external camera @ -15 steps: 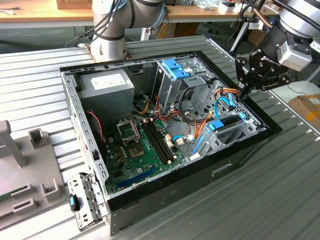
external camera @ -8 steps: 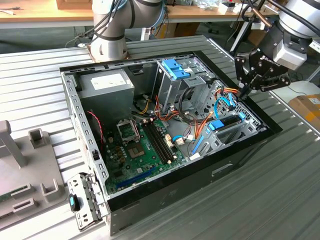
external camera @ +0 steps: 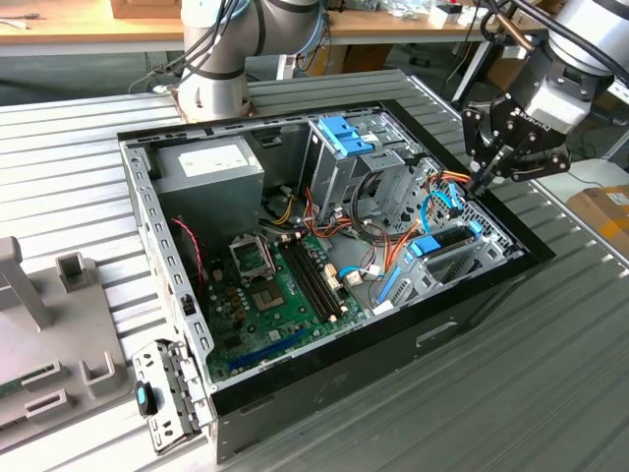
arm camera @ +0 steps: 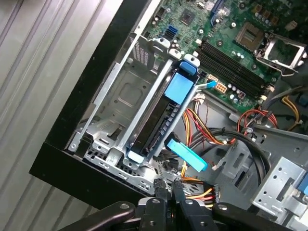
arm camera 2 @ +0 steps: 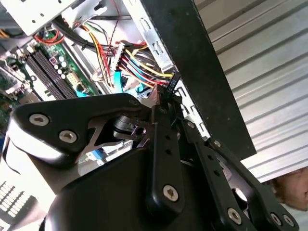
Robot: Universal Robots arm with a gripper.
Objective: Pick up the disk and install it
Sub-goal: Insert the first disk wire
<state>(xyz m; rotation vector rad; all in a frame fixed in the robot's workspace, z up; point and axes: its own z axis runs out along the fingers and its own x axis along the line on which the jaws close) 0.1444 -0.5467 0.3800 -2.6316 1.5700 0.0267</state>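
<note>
The gripper (external camera: 484,180) hangs over the corner of the open computer case (external camera: 393,344) at the exterior view's right, its fingers seemingly pinched together on a cable connector. Just below, the disk (arm camera: 161,118) stands on edge in its metal bay (arm camera: 120,96). The power supply (external camera: 236,182) carries a white label (external camera: 209,158), its print unreadable.

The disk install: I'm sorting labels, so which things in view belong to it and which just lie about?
Belongs to the job:
disk, seated in its bay
gripper
open computer case

Lying about:
grey fixture block
loose metal bracket
cardboard box
</note>
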